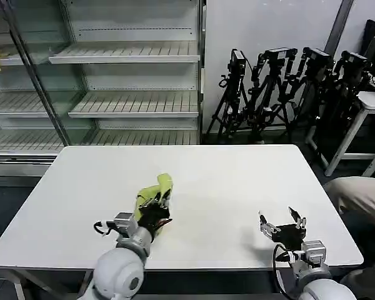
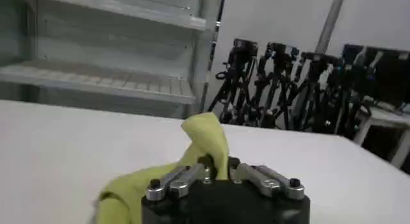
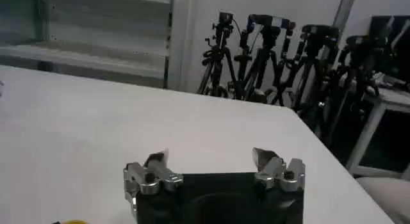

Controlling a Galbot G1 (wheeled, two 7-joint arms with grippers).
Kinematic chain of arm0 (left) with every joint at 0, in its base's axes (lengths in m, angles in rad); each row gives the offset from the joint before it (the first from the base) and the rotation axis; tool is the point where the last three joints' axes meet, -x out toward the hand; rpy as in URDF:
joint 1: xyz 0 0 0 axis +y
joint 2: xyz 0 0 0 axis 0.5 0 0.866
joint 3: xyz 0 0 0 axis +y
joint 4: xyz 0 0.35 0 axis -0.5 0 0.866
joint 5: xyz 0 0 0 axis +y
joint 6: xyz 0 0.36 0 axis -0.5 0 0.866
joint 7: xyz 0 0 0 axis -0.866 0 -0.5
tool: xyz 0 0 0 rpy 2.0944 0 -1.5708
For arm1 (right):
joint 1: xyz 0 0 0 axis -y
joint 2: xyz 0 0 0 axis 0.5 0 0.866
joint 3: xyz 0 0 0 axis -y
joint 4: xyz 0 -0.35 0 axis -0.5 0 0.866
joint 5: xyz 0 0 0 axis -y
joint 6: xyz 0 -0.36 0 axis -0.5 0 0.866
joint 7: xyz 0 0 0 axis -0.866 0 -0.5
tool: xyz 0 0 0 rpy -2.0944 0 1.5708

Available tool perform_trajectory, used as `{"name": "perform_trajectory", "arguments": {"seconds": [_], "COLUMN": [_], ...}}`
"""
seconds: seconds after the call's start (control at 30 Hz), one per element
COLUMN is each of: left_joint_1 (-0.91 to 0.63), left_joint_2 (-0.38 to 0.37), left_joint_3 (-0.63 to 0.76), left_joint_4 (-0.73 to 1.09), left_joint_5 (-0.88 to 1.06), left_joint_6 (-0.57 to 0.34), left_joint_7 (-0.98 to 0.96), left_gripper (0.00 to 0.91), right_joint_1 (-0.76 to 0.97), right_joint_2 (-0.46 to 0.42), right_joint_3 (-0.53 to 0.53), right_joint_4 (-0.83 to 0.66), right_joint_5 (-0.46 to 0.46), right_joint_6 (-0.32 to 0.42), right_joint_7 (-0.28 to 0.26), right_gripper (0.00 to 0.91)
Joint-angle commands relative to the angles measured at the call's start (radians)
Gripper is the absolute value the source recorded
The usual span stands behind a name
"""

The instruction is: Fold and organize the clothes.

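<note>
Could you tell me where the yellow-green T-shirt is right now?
The T-shirt lies bunched on the white table, left of centre in the head view, pinched by the left gripper.

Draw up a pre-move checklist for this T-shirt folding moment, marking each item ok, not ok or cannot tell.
1. Left gripper shut on the T-shirt: ok, cloth is pinched between its fingers in the left wrist view.
2. T-shirt spread flat for folding: not ok, it is bunched in a lump with one end sticking up.
3. Right gripper open and free: ok, it holds nothing, near the table's front edge.
4. Table around the T-shirt free of other things: ok.
5. Which part of the T-shirt is held: cannot tell.
</note>
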Motion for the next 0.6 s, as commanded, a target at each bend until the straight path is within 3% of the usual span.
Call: {"name": "perform_trajectory", "arguments": {"seconds": [0.03,0.1,0.2,0.27,0.33,0.43,0.47,0.53,0.6], "left_joint_1": [-0.072,-0.082,-0.11,-0.119,-0.113,-0.067,-0.053,-0.011,0.006], "left_joint_2": [-0.26,-0.288,-0.271,-0.23,-0.155,-0.054,-0.038,0.0,0.018], "left_joint_3": [0.082,0.081,0.053,0.018,-0.043,-0.16,-0.187,-0.302,-0.388], "left_joint_4": [0.11,0.113,0.081,0.04,0.015,0.053,0.067,0.115,0.161], "left_joint_5": [-0.04,-0.033,-0.034,-0.034,0.12,0.31,0.368,0.459,0.49], "left_joint_6": [-0.002,-0.002,-0.002,-0.002,-0.006,-0.164,-0.177,-0.288,-0.379], "left_joint_7": [-0.095,-0.086,-0.066,-0.031,0.057,0.249,0.287,0.411,0.483], "left_gripper": [0.907,0.907,0.907,0.907,0.907,0.907,0.907,0.907,0.907], "right_joint_1": [0.101,0.099,0.09,0.09,0.097,0.117,0.127,0.154,0.184], "right_joint_2": [0.004,0.003,0.003,0.003,0.006,0.01,0.011,0.016,0.025], "right_joint_3": [-0.001,-0.004,-0.006,-0.011,-0.02,-0.042,-0.049,-0.07,-0.096], "right_joint_4": [-0.036,-0.035,-0.033,-0.035,-0.044,-0.056,-0.059,-0.063,-0.077], "right_joint_5": [-0.006,-0.007,-0.009,-0.017,-0.026,-0.039,-0.046,-0.066,-0.065], "right_joint_6": [0.017,0.02,0.025,0.028,0.049,0.084,0.085,0.067,0.097], "right_joint_7": [0.0,-0.002,-0.004,-0.007,-0.014,-0.021,-0.025,-0.039,-0.026], "right_gripper": [0.907,0.907,0.907,0.907,0.907,0.907,0.907,0.907,0.907]}}
